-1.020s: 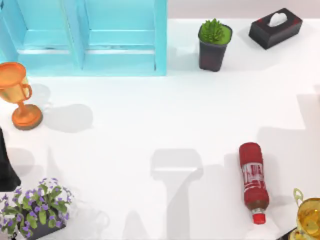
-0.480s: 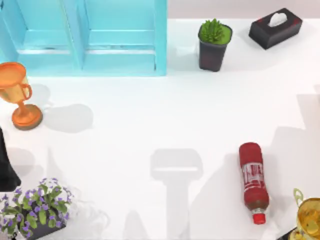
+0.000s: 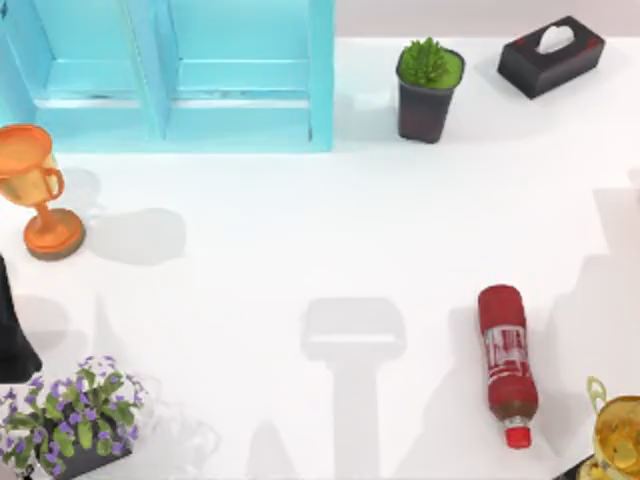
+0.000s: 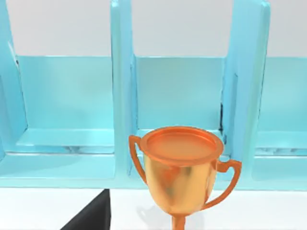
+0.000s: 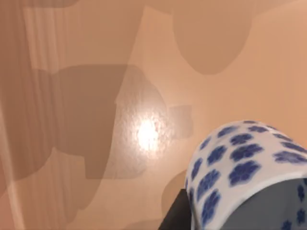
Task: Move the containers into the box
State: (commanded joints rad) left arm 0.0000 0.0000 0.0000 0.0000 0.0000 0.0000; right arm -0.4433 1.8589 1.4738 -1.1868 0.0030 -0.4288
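A white cup with blue flowers (image 5: 240, 163), one of the containers, sits very close in the right wrist view. It hangs above a tan surface, and my right gripper (image 5: 225, 215) is shut on it. One dark finger (image 5: 173, 216) shows beside its wall. The light blue box (image 3: 170, 75) stands at the table's far left, open toward the front, with upright dividers. My left arm (image 3: 12, 335) is parked at the table's left edge. Its wrist view faces the box (image 4: 177, 91) over an orange trophy (image 4: 182, 167).
An orange trophy (image 3: 38, 190) stands in front of the box. A black pot with a green plant (image 3: 429, 90) and a black tissue box (image 3: 552, 55) are at the far right. A red bottle (image 3: 506, 362) lies front right by a gold trophy (image 3: 620, 432). Purple flowers (image 3: 72, 412) stand front left.
The arm shadow on the right side of the table has slid toward the right edge. Nothing on the table has moved.
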